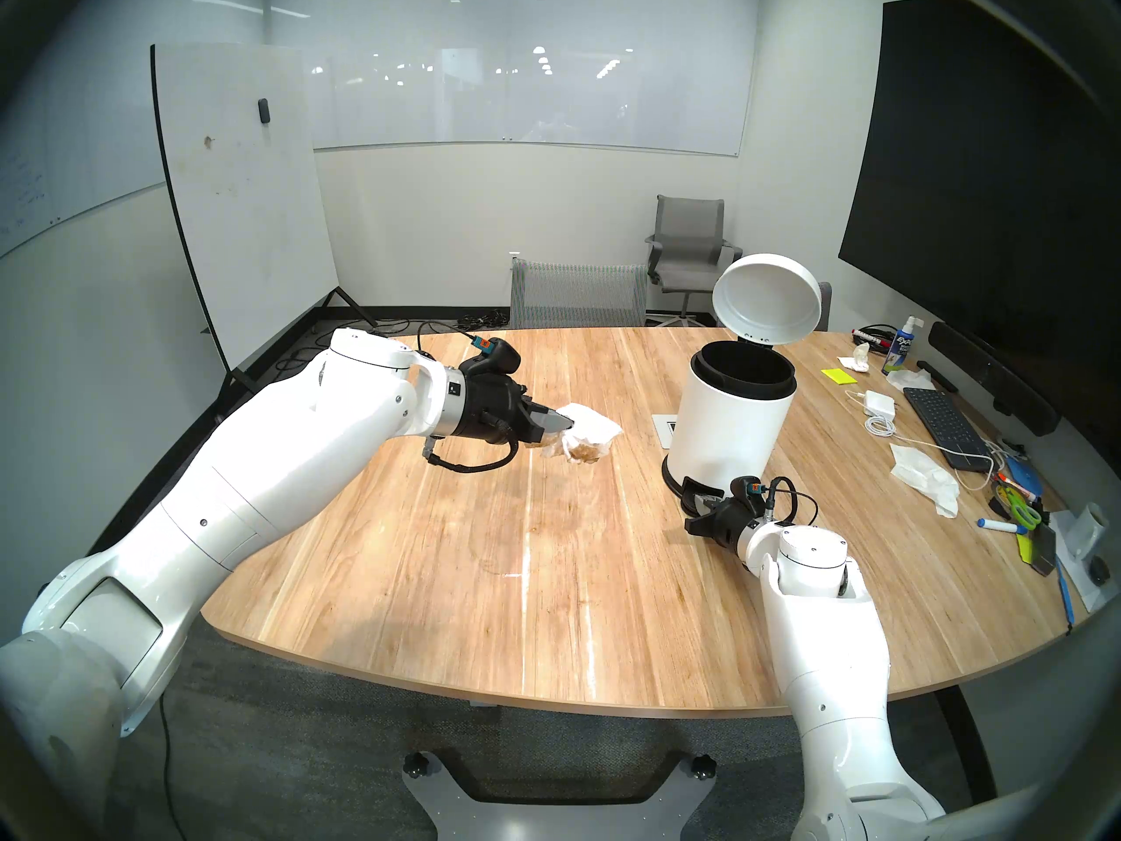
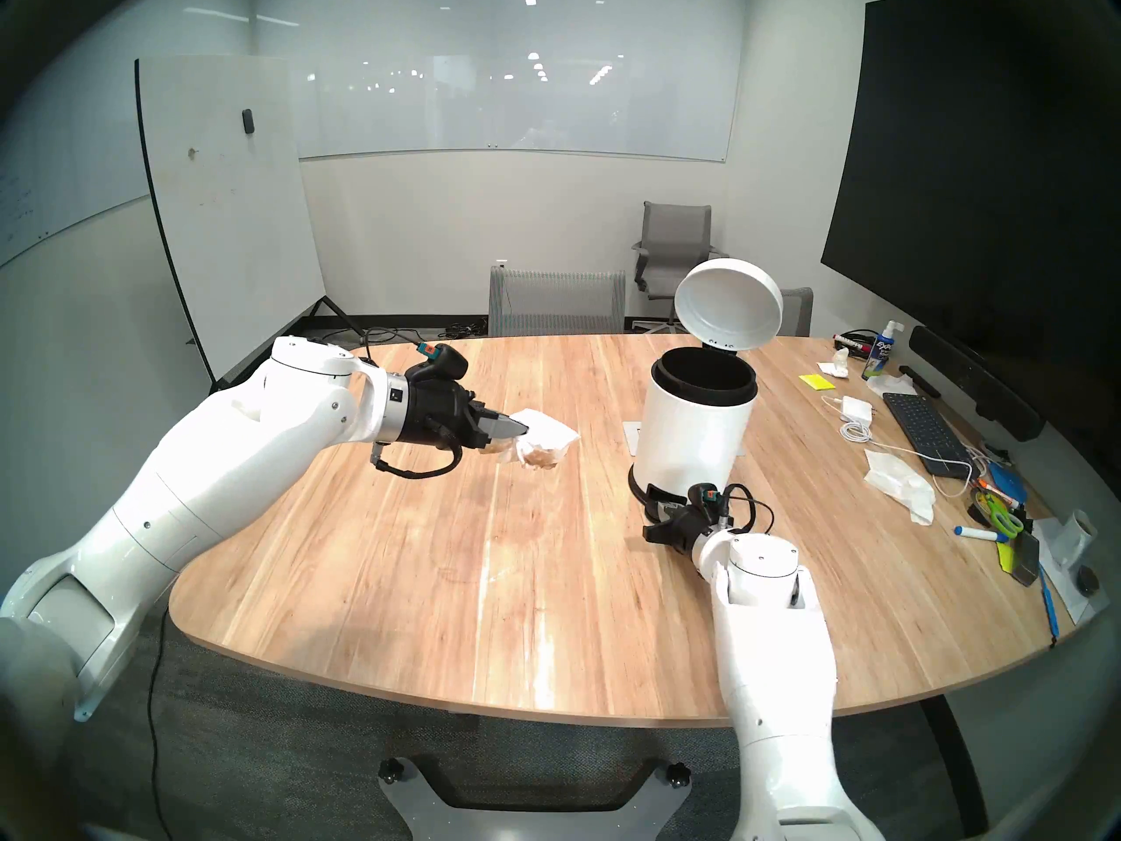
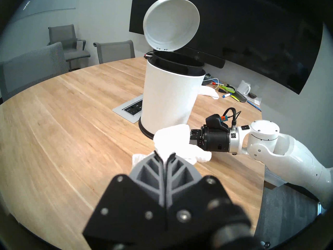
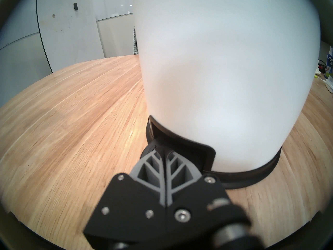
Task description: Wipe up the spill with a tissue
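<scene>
Wooden table (image 1: 424,579): one open bin (image 1: 725,424), one stained tissue (image 1: 585,439), two grippers.

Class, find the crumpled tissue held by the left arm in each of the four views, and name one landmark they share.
Head stereo left: tissue, centre-left, above the table.
Head stereo right, centre-left.
Left wrist, centre, beyond the jaws.
Right wrist: not in it.
Shared landmark: white pedal bin.
</scene>
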Available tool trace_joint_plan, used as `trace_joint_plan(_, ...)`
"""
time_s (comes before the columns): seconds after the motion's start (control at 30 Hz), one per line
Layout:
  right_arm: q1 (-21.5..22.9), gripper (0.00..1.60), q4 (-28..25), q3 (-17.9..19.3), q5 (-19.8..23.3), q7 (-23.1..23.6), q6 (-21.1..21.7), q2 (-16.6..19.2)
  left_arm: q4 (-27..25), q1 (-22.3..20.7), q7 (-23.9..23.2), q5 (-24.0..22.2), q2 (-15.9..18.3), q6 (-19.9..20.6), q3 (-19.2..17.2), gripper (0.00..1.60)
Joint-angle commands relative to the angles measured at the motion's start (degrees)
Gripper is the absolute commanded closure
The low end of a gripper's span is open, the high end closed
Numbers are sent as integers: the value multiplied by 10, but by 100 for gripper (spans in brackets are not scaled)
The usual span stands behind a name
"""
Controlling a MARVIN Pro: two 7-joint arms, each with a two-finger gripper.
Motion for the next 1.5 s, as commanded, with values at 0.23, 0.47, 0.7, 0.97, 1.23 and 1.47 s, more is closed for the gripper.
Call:
trace_joint_plan(0.23,-9,160,3,1,0,1,3,1,8,-96,38,1,-103,49,-3,160)
trace_joint_plan(0.47,-9,160,3,1,0,1,3,1,26,-131,62,-2,-145,69,11,160)
trace_joint_plan(0.7,-8,160,3,1,-1,1,2,1,51,-164,85,-5,-185,79,20,160)
trace_joint_plan(0.97,-8,160,3,1,-1,1,2,1,101,-203,110,-13,-234,89,22,160)
trace_joint_plan(1.23,-8,160,3,1,-1,1,2,0,159,-240,130,-23,-280,91,35,160)
trace_joint_plan(1.47,-8,160,3,1,-1,1,2,0,216,-273,146,-34,-319,80,60,160)
